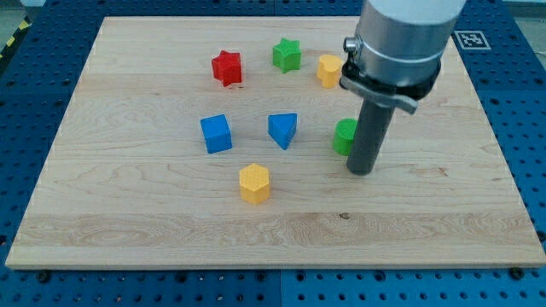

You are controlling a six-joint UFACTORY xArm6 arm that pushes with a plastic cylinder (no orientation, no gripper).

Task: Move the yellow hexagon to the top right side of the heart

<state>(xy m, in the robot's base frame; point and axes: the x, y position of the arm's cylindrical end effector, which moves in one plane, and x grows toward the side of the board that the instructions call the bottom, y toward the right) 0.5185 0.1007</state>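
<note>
The yellow hexagon [254, 183] lies on the wooden board [128, 213], below the middle. A second yellow block [328, 70], which looks like a heart, sits near the view's top, its right side hidden behind the arm. My tip [363, 171] rests on the board to the right of the hexagon, well apart from it. The tip is right beside a green cylinder [344, 136], whose right part is hidden by the rod.
A red star [227, 67] and a green star [287, 55] sit near the view's top. A blue cube [216, 134] and a blue triangular block [283, 130] lie in the middle, above the hexagon.
</note>
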